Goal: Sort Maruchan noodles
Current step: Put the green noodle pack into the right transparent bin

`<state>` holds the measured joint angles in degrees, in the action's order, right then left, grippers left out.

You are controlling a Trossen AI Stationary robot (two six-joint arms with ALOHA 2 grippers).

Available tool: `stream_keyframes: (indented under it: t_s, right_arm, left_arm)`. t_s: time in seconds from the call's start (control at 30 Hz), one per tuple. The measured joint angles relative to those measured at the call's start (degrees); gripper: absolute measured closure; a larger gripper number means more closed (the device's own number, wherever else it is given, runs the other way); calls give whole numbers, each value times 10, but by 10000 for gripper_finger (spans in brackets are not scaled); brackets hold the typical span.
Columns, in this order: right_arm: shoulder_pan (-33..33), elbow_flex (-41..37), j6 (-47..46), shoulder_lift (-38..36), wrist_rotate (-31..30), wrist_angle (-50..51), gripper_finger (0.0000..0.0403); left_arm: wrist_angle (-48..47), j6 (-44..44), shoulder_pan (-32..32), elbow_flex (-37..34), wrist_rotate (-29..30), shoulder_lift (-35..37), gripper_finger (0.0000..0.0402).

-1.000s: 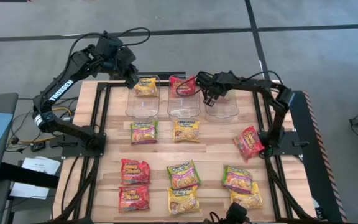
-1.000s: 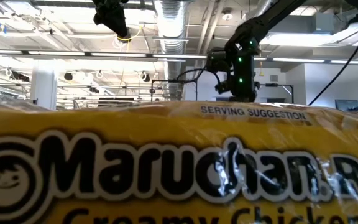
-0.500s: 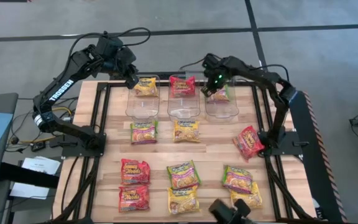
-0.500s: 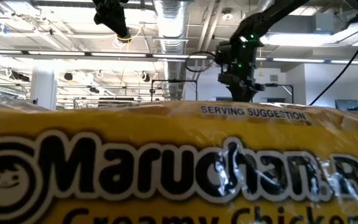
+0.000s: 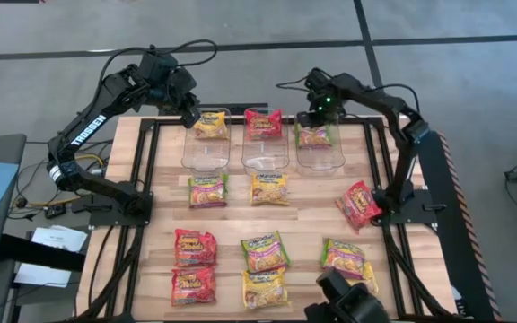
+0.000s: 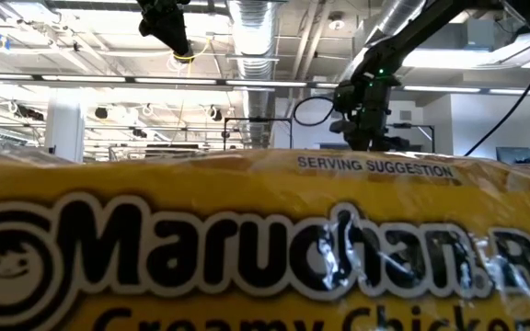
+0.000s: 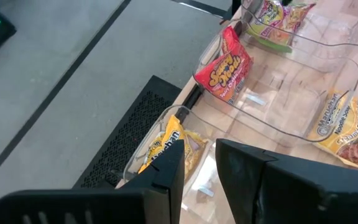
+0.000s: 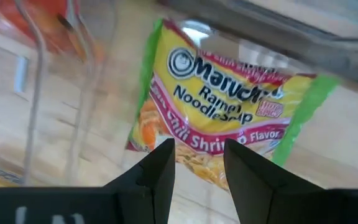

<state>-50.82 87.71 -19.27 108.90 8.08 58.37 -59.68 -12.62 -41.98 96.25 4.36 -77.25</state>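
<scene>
Maruchan noodles are spread over the counter (image 5: 142, 193) and in three clear bins at its far edge. The green-edged packet (image 5: 314, 135) now lies inside the right bin (image 5: 321, 154), free of the right pincer (image 5: 315, 111), which hangs just above that bin's far rim with its fingers spread and nothing between them. A second ago the right pincer was already over the right bin; half a second ago the packet was over the right bin under the pincer; now it rests on the bin floor, and the right wrist view shows it lying flat below the parted fingers. That puts one packet in each bin: a yellow one (image 5: 210, 124) in the left bin (image 5: 203, 154), a red one (image 5: 263, 123) in the middle bin (image 5: 265, 157), the green-edged one on the right.

The left pincer (image 5: 189, 115) hovers at the far corner of the left bin, unmoved across the frames, its fingers slightly apart and holding nothing. About ten packets wait loose on the counter, so most of the sorting remains.
</scene>
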Motion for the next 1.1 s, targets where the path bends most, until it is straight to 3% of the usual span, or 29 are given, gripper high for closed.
stream_keyframes:
  t_s: [0.2,0.37,0.6,0.93,1.1]
  right_arm:
    - [14,1,18,23,-7,12,231]
    - [26,1,33,22,-58,12,203]
    - [35,1,39,47,-54,26,173]
    - [49,1,59,67,-98,13,176]
    - [49,-2,54,67,-98,8,218]
  left_arm:
    - [0,0,0,0,0,0,321]
    - [0,0,0,0,0,0,321]
    - [0,0,0,0,0,0,321]
    - [0,-1,0,0,1,0,321]
    - [0,-1,0,0,2,0,321]
